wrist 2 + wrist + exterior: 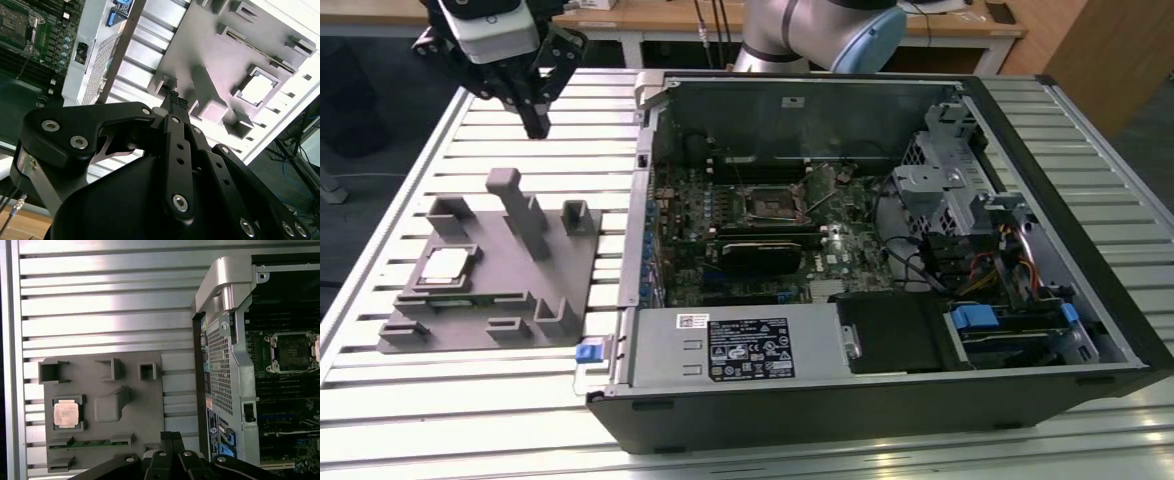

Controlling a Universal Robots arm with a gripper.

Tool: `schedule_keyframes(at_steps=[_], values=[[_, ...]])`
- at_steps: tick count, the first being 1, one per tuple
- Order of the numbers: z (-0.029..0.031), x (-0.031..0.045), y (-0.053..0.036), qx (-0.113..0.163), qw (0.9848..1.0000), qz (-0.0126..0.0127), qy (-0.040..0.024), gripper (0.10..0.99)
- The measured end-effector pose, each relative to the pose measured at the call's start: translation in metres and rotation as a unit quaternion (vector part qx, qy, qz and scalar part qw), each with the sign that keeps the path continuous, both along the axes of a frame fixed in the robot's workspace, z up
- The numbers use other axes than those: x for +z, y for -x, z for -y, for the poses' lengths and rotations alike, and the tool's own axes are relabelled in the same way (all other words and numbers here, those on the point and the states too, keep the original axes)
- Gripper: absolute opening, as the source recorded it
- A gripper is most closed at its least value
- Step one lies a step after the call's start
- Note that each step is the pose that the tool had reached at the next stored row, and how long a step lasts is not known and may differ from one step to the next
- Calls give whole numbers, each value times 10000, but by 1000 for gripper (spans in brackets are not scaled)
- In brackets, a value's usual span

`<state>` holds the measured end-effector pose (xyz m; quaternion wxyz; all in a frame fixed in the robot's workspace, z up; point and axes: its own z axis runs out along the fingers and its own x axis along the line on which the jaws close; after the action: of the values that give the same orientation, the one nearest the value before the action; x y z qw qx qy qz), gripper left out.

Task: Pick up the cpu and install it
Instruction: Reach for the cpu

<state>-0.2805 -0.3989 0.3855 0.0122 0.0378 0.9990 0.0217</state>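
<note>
**Q:** Where is the cpu (444, 265) shown, and how is the pincer (534, 128) set?

**A:** The cpu is seen lying flat, metal top up, in a square recess of the grey tray (494, 270). The tray rests on the counter (400, 400), outside the open case (854, 420). The pincer is seen above the counter beyond the tray, well apart from the chip. In the second wrist view its fingers (176, 102) are pressed together, with nothing between them.

**Q:** How is the chip judged to handle?

**A:** It is taken to be light, stiff and thin. Its smooth top is likely to slip, and its underside is probably easily damaged. Two opposite edges are judged the best hold, provided the recess wall leaves room. The socket (771, 203) is seen uncovered.
</note>
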Motion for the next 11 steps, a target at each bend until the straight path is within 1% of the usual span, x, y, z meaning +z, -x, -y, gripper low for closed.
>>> schedule_keyframes(at_steps=[5,11], values=[[2,-8,110,-1,10000,-3,0,106],[3,-19,221,0,10000,-10,0,106]])
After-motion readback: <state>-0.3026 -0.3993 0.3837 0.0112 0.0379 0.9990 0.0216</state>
